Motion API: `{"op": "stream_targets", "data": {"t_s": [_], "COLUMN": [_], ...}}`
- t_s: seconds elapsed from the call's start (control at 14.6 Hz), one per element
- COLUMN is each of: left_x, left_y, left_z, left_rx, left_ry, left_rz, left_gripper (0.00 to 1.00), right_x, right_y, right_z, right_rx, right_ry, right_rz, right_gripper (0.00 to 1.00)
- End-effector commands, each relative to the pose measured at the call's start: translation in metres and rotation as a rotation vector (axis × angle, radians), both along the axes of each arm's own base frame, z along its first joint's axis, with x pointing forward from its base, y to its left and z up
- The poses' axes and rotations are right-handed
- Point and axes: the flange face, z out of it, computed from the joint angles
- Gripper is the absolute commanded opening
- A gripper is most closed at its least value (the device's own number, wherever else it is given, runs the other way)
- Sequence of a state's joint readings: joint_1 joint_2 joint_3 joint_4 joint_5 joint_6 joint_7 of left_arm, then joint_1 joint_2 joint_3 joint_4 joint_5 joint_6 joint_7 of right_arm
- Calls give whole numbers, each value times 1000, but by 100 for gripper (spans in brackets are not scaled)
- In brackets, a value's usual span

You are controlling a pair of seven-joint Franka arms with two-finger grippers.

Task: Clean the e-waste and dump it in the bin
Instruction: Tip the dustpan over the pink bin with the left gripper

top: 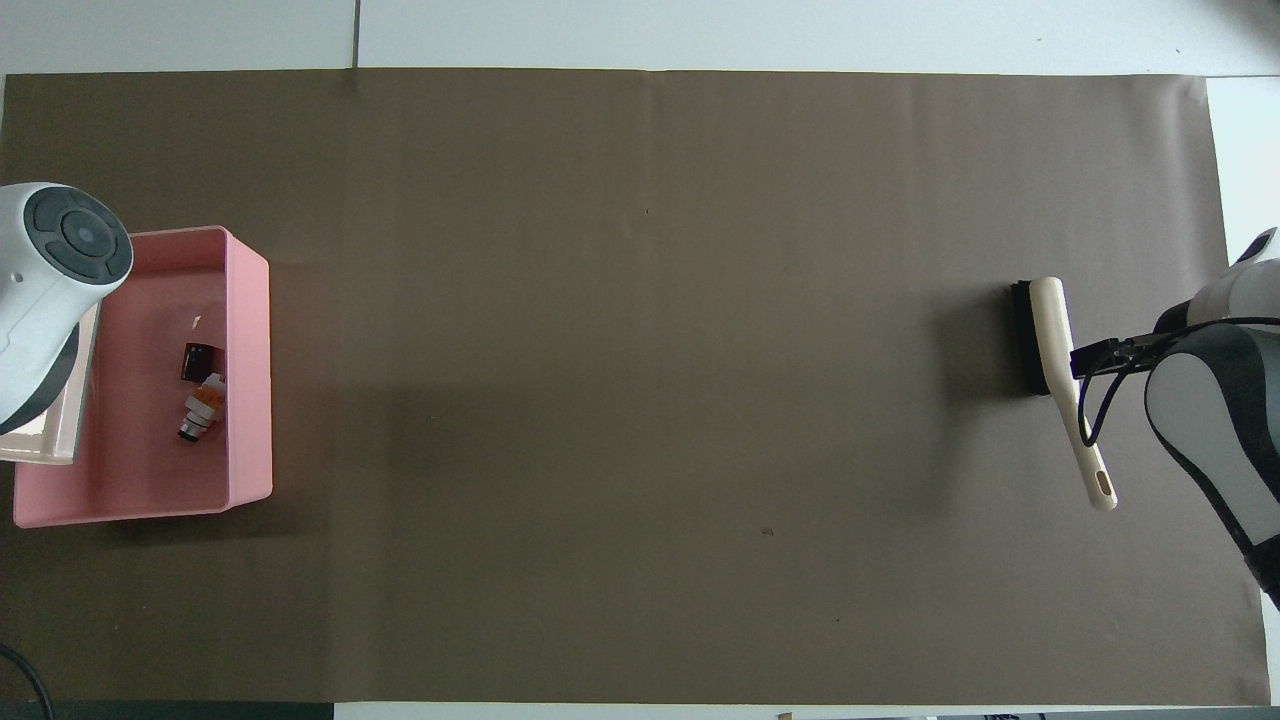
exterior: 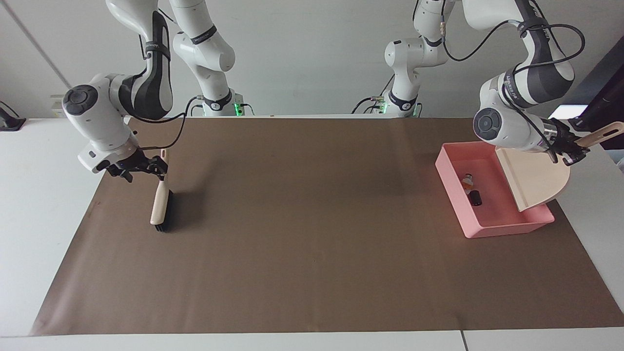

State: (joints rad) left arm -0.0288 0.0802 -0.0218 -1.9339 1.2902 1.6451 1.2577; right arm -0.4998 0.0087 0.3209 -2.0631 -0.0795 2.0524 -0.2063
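The e-waste lies inside the pink bin: a white piece with orange marks and a short black cylinder. In the overhead view the white piece and the black cylinder sit together on the floor of the bin. My left gripper is shut on the handle of the beige dustpan. The dustpan is tipped steeply, its mouth down in the bin. My right gripper stands open beside the handle of the brush.
The brush rests bristles-down on the brown mat near the right arm's end of the table. My left arm's white wrist covers most of the dustpan from above. White tabletop borders the mat.
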Motion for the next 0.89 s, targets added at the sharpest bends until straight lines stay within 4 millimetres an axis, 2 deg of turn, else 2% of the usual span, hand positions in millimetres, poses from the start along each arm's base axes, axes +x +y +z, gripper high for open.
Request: {"op": "stream_targets", "data": {"t_s": [0.0,0.14,0.21,0.34,0.41,0.55,0.68,0.82], "left_x": [-11,-11,-10,-8,-9,-9,-9,-12], "left_y": [-11,-22,-25,-32,-34,-42,-48,-66], "left_z": [15,24,33,60,67,73,78,70], "left_rx": [101,170,170,154,143,14,-96,-198], "left_ry": [-11,-7,-13,12,26,4,-1,28], "left_rz": [3,-8,-11,-27,-38,-14,4,-5], "left_gripper": [0,0,0,0,0,0,0,0], "right_x": [1,3,4,6,5,4,-2,2], "right_y": [31,41,53,67,68,67,60,56], "right_z": [53,81,95,126,145,176,197,212], "right_rx": [-49,-53,-46,-29,-10,18,19,27], "right_ry": [-88,-104,-97,-92,-88,-78,-32,-10], "right_rz": [-40,-169,-217,-309,-335,-350,-364,-364], "right_gripper": [100,100,100,100,100,100,100,100]}}
